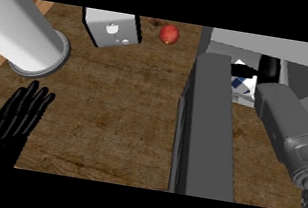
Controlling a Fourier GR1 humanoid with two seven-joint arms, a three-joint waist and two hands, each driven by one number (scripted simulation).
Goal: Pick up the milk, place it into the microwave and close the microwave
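Note:
The milk (241, 82), a white carton with a blue checked pattern, stands inside the microwave (292, 53) at the upper right, just behind the open door. That door (208, 135) is a dark grey slab swung out toward me across the middle of the counter. My right forearm reaches into the opening, and my right hand (269, 68) shows only as a black shape right beside the carton, mostly hidden by the wrist. Down at the lower left my left hand (21, 113) rests open, fingers straight, far from the microwave.
A big white cylinder (20, 34) stands at the upper left of the wooden counter (121, 116). At the back sit a white and grey box-shaped appliance (112, 29) and a red fruit (169, 34).

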